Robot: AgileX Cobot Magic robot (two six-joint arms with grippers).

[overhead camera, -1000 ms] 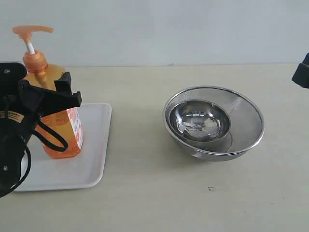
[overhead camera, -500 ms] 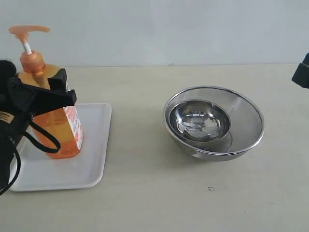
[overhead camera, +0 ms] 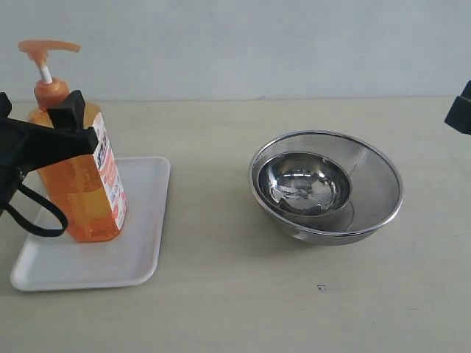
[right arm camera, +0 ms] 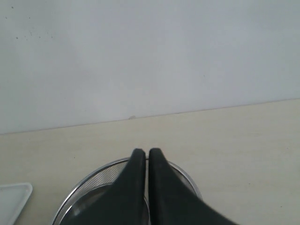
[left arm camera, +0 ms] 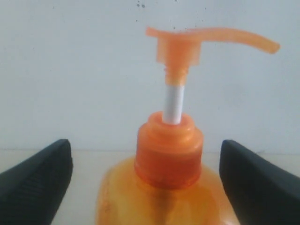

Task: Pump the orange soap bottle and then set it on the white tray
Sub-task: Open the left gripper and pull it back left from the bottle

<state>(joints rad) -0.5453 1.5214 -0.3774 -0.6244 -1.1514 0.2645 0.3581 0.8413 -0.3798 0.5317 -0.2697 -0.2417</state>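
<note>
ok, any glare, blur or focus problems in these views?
Exterior view: sharp, even light, faint shadows; specular glare inside the inner steel bowl. Left wrist view: orange soap bottle soft-focused, close up; left gripper fingers dark, blurred. Right wrist view: right gripper underexposed, detail lost.

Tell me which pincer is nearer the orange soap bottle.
Left. The left pincer is just in front of the orange soap bottle at its shoulder, jaws open. The right pincer is shut, far off across the table, beyond the nested steel bowls.
</note>
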